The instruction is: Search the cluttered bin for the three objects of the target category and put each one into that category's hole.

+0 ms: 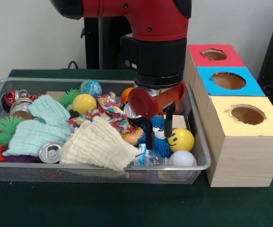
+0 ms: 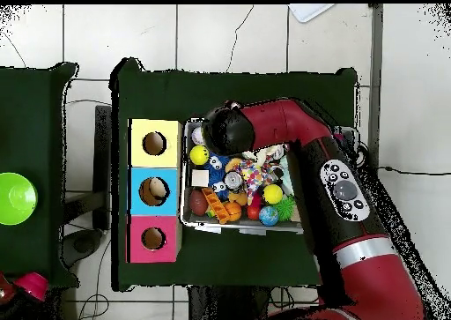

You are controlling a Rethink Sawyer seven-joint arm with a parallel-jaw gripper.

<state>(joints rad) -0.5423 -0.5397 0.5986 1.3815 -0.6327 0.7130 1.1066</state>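
The wire-mesh bin (image 1: 198, 142) is full of toys, cloths and cans. One crushed clear bottle with a blue label (image 1: 148, 159) lies at the bin's front edge, between the cream cloth (image 1: 98, 144) and a baseball (image 1: 182, 158). I see no other bottles. My gripper (image 1: 158, 128) hangs open and empty in the bin's right part, just behind and above that bottle, over a blue fuzzy toy (image 1: 161, 144). In the overhead view the arm's wrist (image 2: 225, 128) hides the gripper and part of the bin (image 2: 242, 229).
Three boxes with holes stand beside the bin: red (image 1: 215, 55), blue (image 1: 228, 80), yellow (image 1: 247, 114). The bin also holds silver cans (image 1: 51, 152), a mint cloth (image 1: 37, 127), a yellow smiley ball (image 1: 181, 139) and spiky balls (image 1: 4, 127). A green bowl (image 2: 16, 197) sits on a side table.
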